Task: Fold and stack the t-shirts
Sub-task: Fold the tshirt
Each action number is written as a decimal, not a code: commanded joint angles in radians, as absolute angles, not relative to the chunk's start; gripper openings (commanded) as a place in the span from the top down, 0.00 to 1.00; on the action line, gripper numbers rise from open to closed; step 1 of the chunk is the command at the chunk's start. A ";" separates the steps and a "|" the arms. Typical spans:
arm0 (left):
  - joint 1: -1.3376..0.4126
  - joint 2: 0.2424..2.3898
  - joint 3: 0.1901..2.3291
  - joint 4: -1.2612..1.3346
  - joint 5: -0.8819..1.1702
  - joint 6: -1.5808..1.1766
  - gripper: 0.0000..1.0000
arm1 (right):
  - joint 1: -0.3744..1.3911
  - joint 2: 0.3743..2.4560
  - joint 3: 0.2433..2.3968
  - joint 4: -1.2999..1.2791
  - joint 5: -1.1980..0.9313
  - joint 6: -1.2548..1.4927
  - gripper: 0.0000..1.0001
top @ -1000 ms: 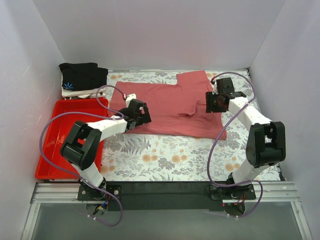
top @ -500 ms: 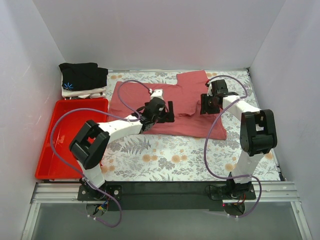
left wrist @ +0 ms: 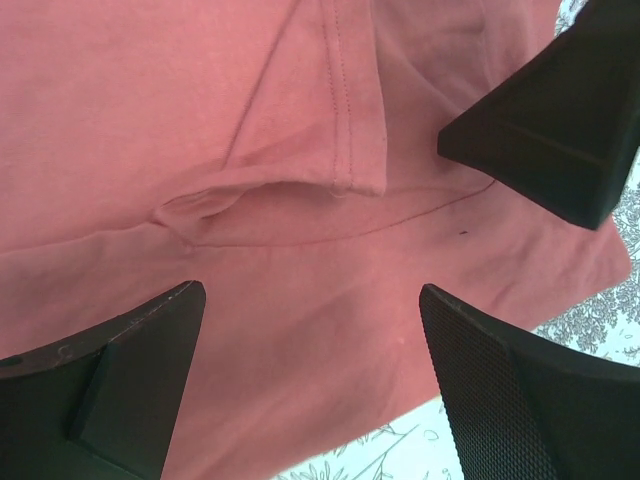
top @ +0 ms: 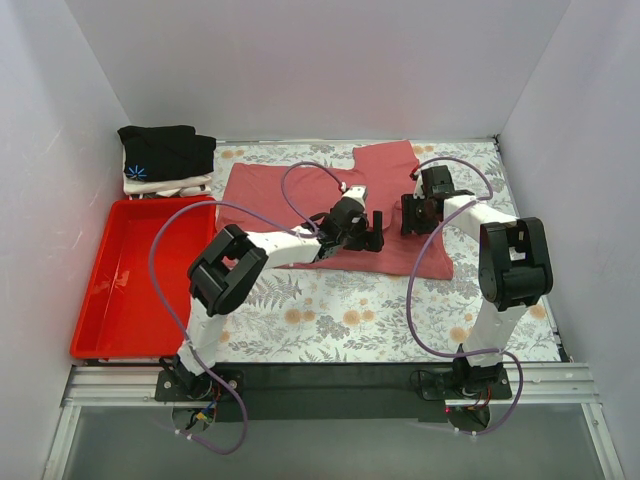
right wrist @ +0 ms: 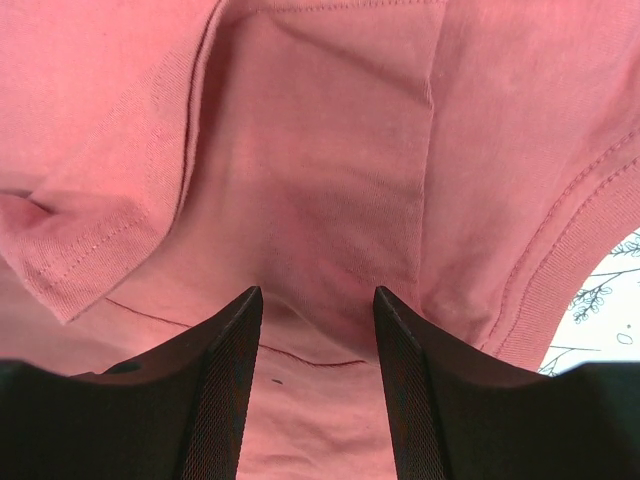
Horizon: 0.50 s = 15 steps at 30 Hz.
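Here, at the far left of the worktop (top: 330, 312), a red tray (top: 95, 335) lies along the side wall. Behind it, in the back left corner, the black t-shirt (top: 165, 148), its blue starburst mark showing, rests folded on top of the white t-shirt (top: 185, 186), of which only an edge shows. To the right, the salmon-red t-shirt (top: 285, 195) lies spread across the back middle of the worktop, with one sleeve (left wrist: 300, 120) turned in over the body and a corner reaching toward the near right. The left arm stretches over the shirt's lower edge. Its left claw (left wrist: 315, 335) hangs just above the cloth near the folded sleeve with jaws set wide, and nothing is between them. Just beside it, further right, the right claw (right wrist: 318, 300) is lowered onto the same shirt close to the neckline hem (right wrist: 560, 240). Its jaws stand narrow, about half parted, and the cloth runs flat across the gap between them.
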State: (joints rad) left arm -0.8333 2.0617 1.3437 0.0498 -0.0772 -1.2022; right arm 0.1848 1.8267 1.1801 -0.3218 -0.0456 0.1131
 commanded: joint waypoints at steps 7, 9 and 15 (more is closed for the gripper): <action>-0.836 2.160 1.538 0.040 -0.084 -1.195 0.18 | 0.186 1.793 1.147 -0.282 -0.040 0.103 0.56; -0.836 2.187 1.560 0.037 -0.106 -1.195 0.18 | 0.186 1.789 1.141 -0.278 -0.043 0.103 0.56; -0.836 2.243 1.620 0.068 -0.089 -1.207 0.18 | 0.186 1.789 1.138 -0.276 -0.048 0.098 0.56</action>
State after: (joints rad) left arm -0.8333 2.2230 1.5692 0.0566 -0.0803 -1.2091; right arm 0.1848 1.8259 1.1473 -0.3019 -0.0448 0.1059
